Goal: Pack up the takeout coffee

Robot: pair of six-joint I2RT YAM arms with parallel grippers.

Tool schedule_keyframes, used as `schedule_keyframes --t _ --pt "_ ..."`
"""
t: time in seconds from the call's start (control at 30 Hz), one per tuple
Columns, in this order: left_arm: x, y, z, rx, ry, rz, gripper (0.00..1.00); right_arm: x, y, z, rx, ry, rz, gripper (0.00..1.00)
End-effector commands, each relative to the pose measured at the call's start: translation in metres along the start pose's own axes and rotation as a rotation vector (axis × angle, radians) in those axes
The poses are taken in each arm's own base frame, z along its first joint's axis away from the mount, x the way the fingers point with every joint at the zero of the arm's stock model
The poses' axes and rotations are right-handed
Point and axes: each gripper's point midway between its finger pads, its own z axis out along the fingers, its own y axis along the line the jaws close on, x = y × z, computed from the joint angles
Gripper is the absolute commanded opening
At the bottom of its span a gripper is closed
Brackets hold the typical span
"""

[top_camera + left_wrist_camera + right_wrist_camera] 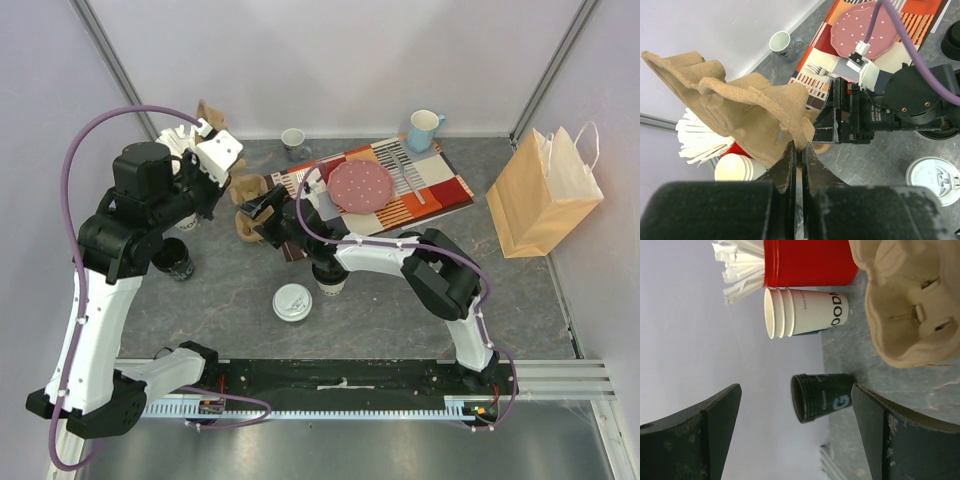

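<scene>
A loose white cup lid (292,302) lies in the middle of the table, and it also shows in the left wrist view. The cream cup with a black lid (330,279) stands just right of it, partly under the right arm. My left gripper (799,146) is shut on the edge of a brown pulp cup carrier (740,100), held up off the table (248,187). My right gripper (266,216) sits beside the carrier, wide open (795,435) and holding nothing. The carrier's wells (910,305) face it.
Lidless black cups (822,397) and white cups (805,312) stand stacked at the left beside a red holder (810,262) of wrapped straws. Farther back are two mugs (293,142) (423,128) and a placemat with a pink plate (361,185) and a fork. A brown paper bag (543,195) stands at the right.
</scene>
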Motion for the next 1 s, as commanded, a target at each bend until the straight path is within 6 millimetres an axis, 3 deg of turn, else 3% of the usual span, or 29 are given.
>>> schedule_keyframes --t 0.0,0.07,0.1,0.13,0.17,0.2,0.27,0.3,0.33,0.4,0.43,0.47,0.5,0.57,0.6,0.67,0.7,0.77,0.8,0.83,0.9,0.97 --pt "-0.024 0.013 -0.022 -0.053 -0.073 0.034 0.02 -0.026 0.070 -0.030 -0.134 -0.075 -0.359 0.98" --pt "-0.029 0.016 -0.027 -0.071 -0.084 0.025 0.02 -0.033 0.092 -0.039 -0.141 -0.095 -0.580 0.98" --pt "-0.029 0.017 -0.029 -0.075 -0.084 0.020 0.02 -0.036 0.082 -0.043 -0.068 -0.081 -0.718 0.98" --pt "-0.031 0.019 -0.031 -0.083 -0.090 0.011 0.02 -0.046 0.101 -0.051 -0.082 -0.096 -0.877 0.98" --pt "-0.031 0.019 -0.032 -0.087 -0.091 0.008 0.02 -0.054 0.103 -0.056 -0.066 -0.091 -0.963 0.98" --pt "-0.031 0.019 -0.032 -0.089 -0.089 0.007 0.02 -0.064 0.091 -0.064 0.004 -0.067 -1.034 0.98" --pt "-0.030 0.020 -0.035 -0.097 -0.089 0.002 0.02 -0.104 0.101 -0.092 0.086 -0.130 -1.178 0.98" --pt "-0.030 0.019 -0.035 -0.093 -0.088 0.000 0.02 -0.115 0.089 -0.105 0.155 -0.110 -1.228 0.98" --pt "-0.029 0.019 -0.036 -0.093 -0.086 0.000 0.02 -0.144 0.106 -0.130 0.183 -0.184 -1.258 0.98" --pt "-0.028 0.018 -0.036 -0.092 -0.085 -0.002 0.02 -0.172 0.098 -0.162 0.293 -0.197 -1.348 0.98" --pt "-0.026 0.017 -0.035 -0.088 -0.078 -0.002 0.02 -0.193 0.112 -0.189 0.310 -0.248 -1.357 0.98" --pt "-0.026 0.017 -0.035 -0.087 -0.079 -0.002 0.02 -0.207 0.110 -0.204 0.362 -0.266 -1.382 0.98" --pt "-0.025 0.016 -0.035 -0.084 -0.075 -0.003 0.02 -0.216 0.095 -0.219 0.440 -0.235 -1.392 0.98" --pt "-0.022 0.013 -0.032 -0.072 -0.069 -0.005 0.02 -0.234 0.087 -0.249 0.506 -0.239 -1.382 0.98" --pt "-0.022 0.012 -0.031 -0.066 -0.067 -0.008 0.02 -0.232 0.061 -0.257 0.571 -0.161 -1.402 0.98" --pt "-0.021 0.011 -0.030 -0.060 -0.065 -0.008 0.02 -0.222 0.039 -0.269 0.587 -0.072 -1.404 0.95" --pt "-0.020 0.010 -0.029 -0.056 -0.064 -0.008 0.02 -0.210 0.009 -0.272 0.612 0.025 -1.376 0.93" --pt "-0.019 0.009 -0.026 -0.045 -0.060 -0.010 0.02 -0.200 -0.018 -0.279 0.637 0.095 -1.335 0.78" --pt "-0.019 0.008 -0.026 -0.043 -0.063 -0.010 0.02 -0.197 -0.047 -0.287 0.695 0.138 -1.281 0.69" --pt "-0.020 0.008 -0.026 -0.042 -0.063 -0.009 0.02 -0.199 -0.061 -0.291 0.731 0.147 -1.256 0.49" --pt "-0.019 0.007 -0.026 -0.038 -0.062 -0.010 0.02 -0.196 -0.100 -0.300 0.791 0.206 -1.175 0.33" --pt "-0.019 0.006 -0.026 -0.035 -0.063 -0.009 0.02 -0.185 -0.121 -0.302 0.803 0.256 -1.101 0.17"
